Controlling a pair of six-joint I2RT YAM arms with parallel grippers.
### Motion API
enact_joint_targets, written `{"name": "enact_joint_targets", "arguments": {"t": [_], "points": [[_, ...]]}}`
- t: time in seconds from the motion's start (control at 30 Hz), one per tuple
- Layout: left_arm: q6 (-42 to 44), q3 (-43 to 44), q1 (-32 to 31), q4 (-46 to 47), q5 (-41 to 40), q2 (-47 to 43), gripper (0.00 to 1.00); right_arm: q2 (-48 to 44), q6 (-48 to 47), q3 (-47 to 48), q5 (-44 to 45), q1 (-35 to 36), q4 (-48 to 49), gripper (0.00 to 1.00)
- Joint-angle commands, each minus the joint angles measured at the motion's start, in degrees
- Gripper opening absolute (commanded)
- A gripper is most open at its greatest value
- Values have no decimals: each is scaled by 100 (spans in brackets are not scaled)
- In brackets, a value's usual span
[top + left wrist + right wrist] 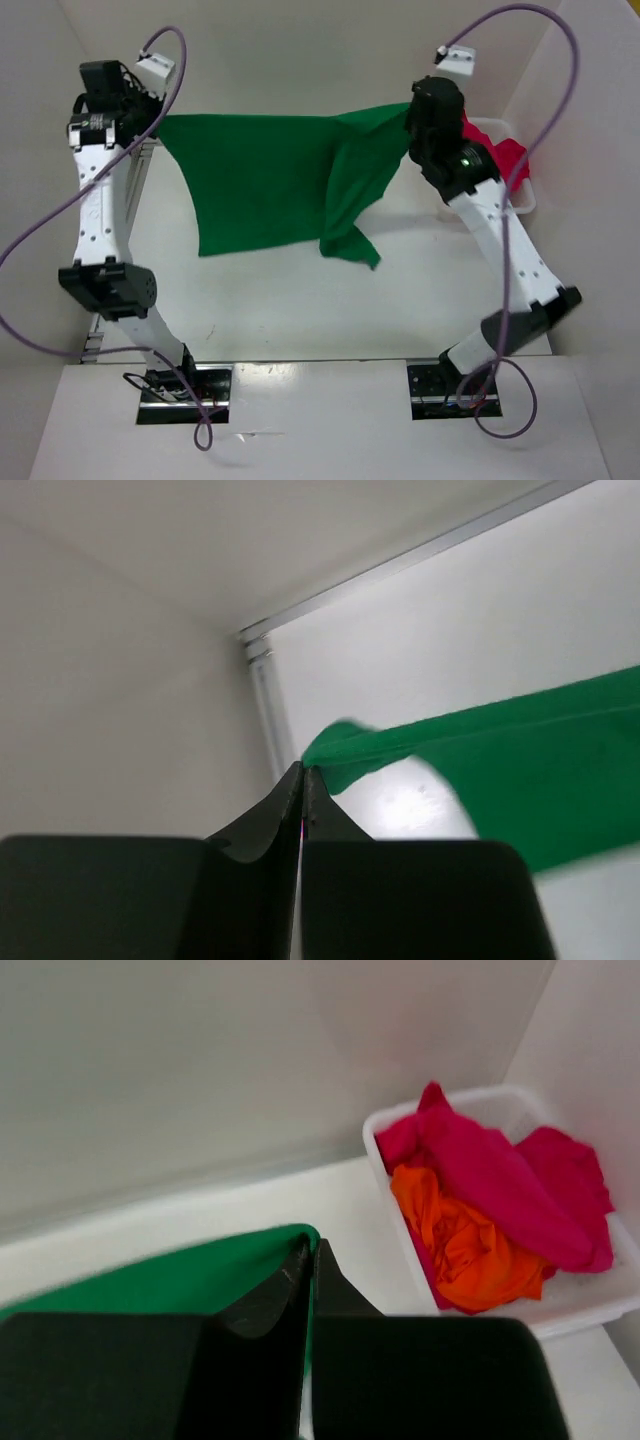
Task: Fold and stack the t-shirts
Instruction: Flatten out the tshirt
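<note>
The green t-shirt (265, 180) hangs stretched in the air between my two arms, its lower edge drooping toward the table. My left gripper (303, 770) is shut, pinching one corner of the green t-shirt (520, 760) at the far left. My right gripper (308, 1245) is shut on the opposite corner of the green t-shirt (180, 1275) at the right. In the right wrist view, the orange t-shirt (465, 1245) lies crumpled under the magenta-red t-shirt (510, 1185) in a basket.
A white mesh basket (600, 1305) stands at the back right corner against the wall, also visible behind my right arm as the basket (520, 200). White walls enclose the table on the left, back and right. The arm bases sit at the near edge.
</note>
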Motion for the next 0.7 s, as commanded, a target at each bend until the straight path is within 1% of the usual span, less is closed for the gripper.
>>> {"name": "enact_joint_targets", "arguments": {"t": [0.0,0.03,0.07,0.1,0.13,0.2,0.27,0.3,0.37,0.4,0.43,0.47,0.5,0.53,0.57,0.6,0.63,0.67], "points": [[1074,-604,62,-487,-803,-844,0,-793,-134,-587,243,136,-192,0],[1162,-938,115,-486,-978,-1273,0,-977,-2,-844,110,136,-272,0],[1293,-1707,167,-417,-1058,-1477,0,-1318,252,-1125,-4,136,-403,0],[1347,-2106,168,-338,-1128,-1671,0,-1461,359,-1711,-171,136,-456,0],[1347,-2476,168,-267,-1190,-1951,0,-1567,586,-1969,-251,136,-457,0],[1216,-3274,168,-206,-1261,-2094,0,-1647,719,-2443,-435,136,-527,0],[910,-3481,168,-205,-1156,-2094,0,-1551,772,-2446,-804,136,-527,0],[795,-3481,168,-205,-1094,-1990,0,-1437,773,-2255,-875,136,-466,0],[601,-3140,168,-152,-963,-1665,0,-858,571,-1894,-946,136,-379,0],[417,-2904,168,-152,-962,-1516,0,-595,362,-1335,-946,136,-378,0],[311,-2614,168,-152,-910,-1175,0,8,273,-956,-946,136,-378,0],[214,-1863,168,-152,-909,-980,0,327,176,-56,-946,136,-378,0],[48,-1429,168,-239,-840,-804,0,652,105,458,-946,136,-482,0],[-32,-990,168,-388,-839,-454,0,1291,105,977,-946,84,-727,0],[-85,-550,168,-459,-787,-320,0,1584,105,1547,-1042,-65,-912,0],[-138,229,168,-538,-734,-128,0,1857,296,2675,-1164,-136,-1132,0],[-138,506,168,-600,-733,-126,0,2051,350,3070,-1270,-137,-1308,0],[-86,674,168,-653,-733,-126,0,2105,351,3221,-1445,-206,-1309,0]]}}
